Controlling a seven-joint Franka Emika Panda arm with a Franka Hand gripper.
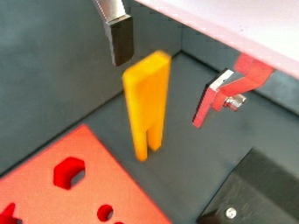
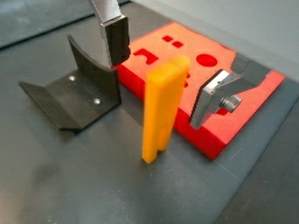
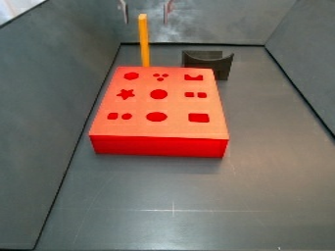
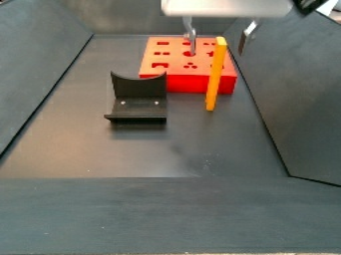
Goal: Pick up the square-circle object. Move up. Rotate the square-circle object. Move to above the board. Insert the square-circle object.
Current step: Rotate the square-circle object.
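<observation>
The square-circle object (image 1: 146, 101), a long orange-yellow bar, stands upright on the dark floor with its two prongs down. It is close beside the edge of the red board (image 1: 117, 179), as both side views show (image 3: 143, 39) (image 4: 213, 72). My gripper (image 2: 159, 92) is open, and its top end sits between my two fingers. One dark-padded finger (image 1: 121, 39) and the other silver finger (image 1: 219, 85) each stand clear of the bar with a visible gap. The board (image 3: 157, 142) lies flat with its shaped holes facing up.
The dark fixture (image 2: 70, 92) stands on the floor next to the board (image 2: 263, 83), also seen in the side views (image 3: 207, 64) (image 4: 136, 98). Grey walls (image 3: 59, 69) enclose the floor on the sides and back.
</observation>
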